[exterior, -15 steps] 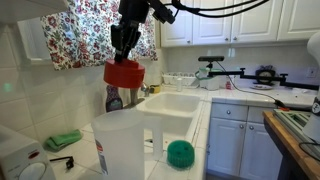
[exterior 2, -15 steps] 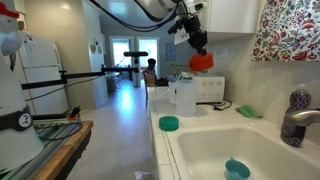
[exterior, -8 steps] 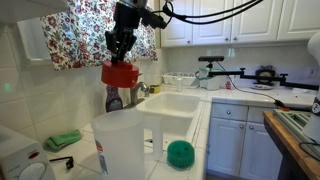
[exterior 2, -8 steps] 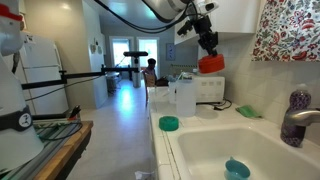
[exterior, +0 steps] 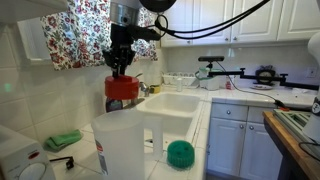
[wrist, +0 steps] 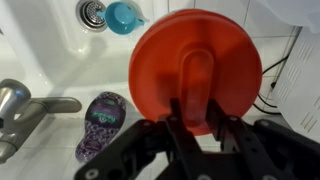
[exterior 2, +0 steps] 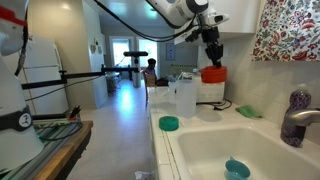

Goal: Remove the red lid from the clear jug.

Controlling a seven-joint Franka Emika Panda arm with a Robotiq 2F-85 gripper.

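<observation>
The red lid hangs in the air, off the clear jug, whose top stands open in the foreground. My gripper is shut on the lid's raised centre handle from above. In the exterior view from the sink end, the lid and gripper are beside the wall, past the jug. In the wrist view the round lid fills the middle, and my gripper pinches its ridge with both fingers.
A green ball-like object lies on the counter by the jug. The white sink holds a teal cup. A purple soap bottle and the faucet stand below the lid. A green cloth lies near the wall.
The gripper has carried the red lid down and sideways toward the wall, away from above the jug. Its grip has not changed.
</observation>
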